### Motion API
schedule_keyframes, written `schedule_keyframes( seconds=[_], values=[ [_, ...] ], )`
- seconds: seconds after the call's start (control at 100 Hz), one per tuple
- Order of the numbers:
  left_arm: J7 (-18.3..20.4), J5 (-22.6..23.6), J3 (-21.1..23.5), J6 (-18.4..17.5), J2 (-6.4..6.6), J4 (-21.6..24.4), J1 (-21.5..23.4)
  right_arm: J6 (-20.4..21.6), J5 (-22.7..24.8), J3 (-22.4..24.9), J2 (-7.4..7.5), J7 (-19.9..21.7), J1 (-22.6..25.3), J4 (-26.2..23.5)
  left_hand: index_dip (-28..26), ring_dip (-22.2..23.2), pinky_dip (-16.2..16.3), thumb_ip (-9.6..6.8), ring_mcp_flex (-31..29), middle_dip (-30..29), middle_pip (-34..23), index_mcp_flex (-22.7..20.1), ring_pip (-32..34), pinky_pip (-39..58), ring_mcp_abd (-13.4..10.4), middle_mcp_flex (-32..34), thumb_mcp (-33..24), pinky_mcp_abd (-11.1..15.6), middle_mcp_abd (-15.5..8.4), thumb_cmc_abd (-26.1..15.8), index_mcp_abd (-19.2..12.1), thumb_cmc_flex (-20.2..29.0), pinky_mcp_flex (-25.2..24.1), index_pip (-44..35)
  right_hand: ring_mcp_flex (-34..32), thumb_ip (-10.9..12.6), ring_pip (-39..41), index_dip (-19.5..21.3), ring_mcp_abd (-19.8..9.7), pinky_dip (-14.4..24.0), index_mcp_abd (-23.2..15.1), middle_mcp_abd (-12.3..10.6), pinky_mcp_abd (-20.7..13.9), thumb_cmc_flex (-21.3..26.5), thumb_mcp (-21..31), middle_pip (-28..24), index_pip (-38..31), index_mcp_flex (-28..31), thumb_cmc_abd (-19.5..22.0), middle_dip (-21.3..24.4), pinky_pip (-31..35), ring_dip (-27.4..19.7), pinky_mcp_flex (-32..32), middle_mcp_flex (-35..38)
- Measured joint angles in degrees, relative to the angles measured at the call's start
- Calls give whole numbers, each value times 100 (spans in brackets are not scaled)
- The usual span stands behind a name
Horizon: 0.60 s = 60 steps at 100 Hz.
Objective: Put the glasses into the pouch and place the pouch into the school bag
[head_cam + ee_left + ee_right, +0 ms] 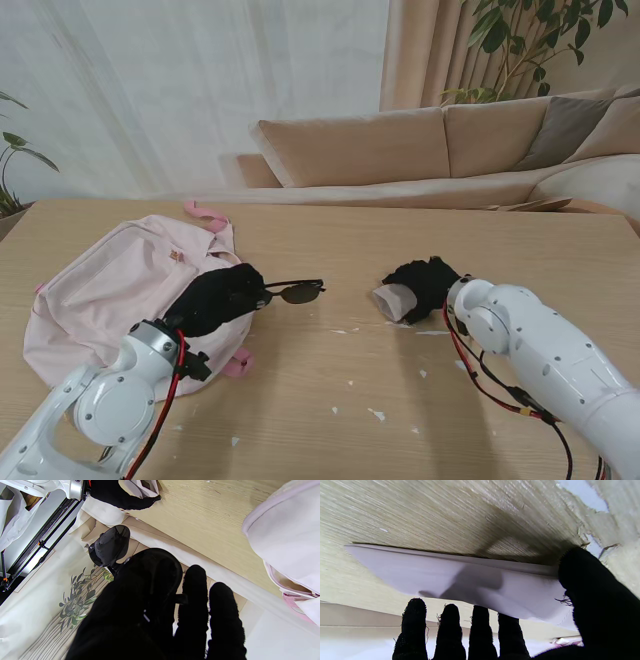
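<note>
glasses: dark-lensed, thin black-framed sunglasses held off the table at centre-left, lenses pointing right; judged light, rigid, scratch-prone; best taken at the temple, not the lens.
left hand: black-gloved left hand closed around the glasses' temple end.
pouch: pale grey soft fabric pouch, right of centre; judged limp and light; mouth edge is the likely hold.
right hand: black-gloved right hand closing on the pouch, thumb opposite four fingers.
school bag: pale pink soft fabric backpack, lying flat at far left on the light wooden table.

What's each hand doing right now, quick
Left hand: shut on the glasses.
Right hand: closing on the pouch.
</note>
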<state>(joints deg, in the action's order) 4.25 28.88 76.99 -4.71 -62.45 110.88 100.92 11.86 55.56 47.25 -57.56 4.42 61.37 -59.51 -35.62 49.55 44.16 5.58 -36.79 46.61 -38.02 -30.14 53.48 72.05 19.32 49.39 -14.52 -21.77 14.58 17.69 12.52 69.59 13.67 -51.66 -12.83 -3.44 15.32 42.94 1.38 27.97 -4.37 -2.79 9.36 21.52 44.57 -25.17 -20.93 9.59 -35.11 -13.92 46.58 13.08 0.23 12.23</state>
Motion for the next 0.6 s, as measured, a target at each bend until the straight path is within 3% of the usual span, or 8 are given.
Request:
schedule_keyframes(
  seconds=[0.1,0.18,0.3,0.42,0.48,0.6],
  values=[
    [-5,0,11,-15,1,6,8,-72,24,67,-19,-72,52,-14,-2,1,0,3,0,0,0,0,0,0,0,0,0,0,1,0,0,0,0,0,-183,0,128,746,1,15,68,10,53,25,107,-560,-1309,-1,13,-191,135,102,100,0],
    [-7,-6,18,-24,1,9,14,-342,112,229,-24,35,194,-189,-2,1,0,5,0,1,0,0,1,0,0,0,0,0,1,0,0,0,0,0,-246,0,239,1086,84,69,93,245,63,25,110,-827,-1978,-25,16,-324,170,230,155,12],
    [-5,-12,40,-42,1,17,33,-1129,193,490,-12,559,524,-747,-2,1,0,5,-1,1,0,0,1,0,0,0,0,0,1,0,0,0,0,0,-418,0,414,1179,315,142,486,611,198,21,-18,-1059,-2553,-3,76,-410,308,329,275,116],
    [-4,-14,75,-62,0,25,58,-1629,361,639,-27,566,816,-1085,-2,1,0,5,-1,1,0,0,1,0,1,0,0,0,1,0,0,0,0,0,-482,0,476,1162,659,219,961,1020,324,-216,-304,-1104,-2714,209,205,-408,421,395,383,244],
    [-4,-16,88,-74,0,28,67,-1662,402,749,-47,561,942,-1176,-2,1,0,5,-1,1,0,0,1,0,1,0,0,0,1,0,0,0,0,0,-482,0,473,859,799,257,1193,1192,397,-217,-457,-1099,-2426,209,299,-408,441,396,390,244],
    [2,-25,114,-116,0,33,80,-1651,454,967,-49,989,1143,-1462,-3,1,0,5,-2,1,-1,0,1,0,1,0,0,0,1,0,0,0,0,0,-482,64,218,-1169,1140,274,1616,1535,570,-483,-662,-599,-92,207,401,-227,443,341,390,239]
  ],
)
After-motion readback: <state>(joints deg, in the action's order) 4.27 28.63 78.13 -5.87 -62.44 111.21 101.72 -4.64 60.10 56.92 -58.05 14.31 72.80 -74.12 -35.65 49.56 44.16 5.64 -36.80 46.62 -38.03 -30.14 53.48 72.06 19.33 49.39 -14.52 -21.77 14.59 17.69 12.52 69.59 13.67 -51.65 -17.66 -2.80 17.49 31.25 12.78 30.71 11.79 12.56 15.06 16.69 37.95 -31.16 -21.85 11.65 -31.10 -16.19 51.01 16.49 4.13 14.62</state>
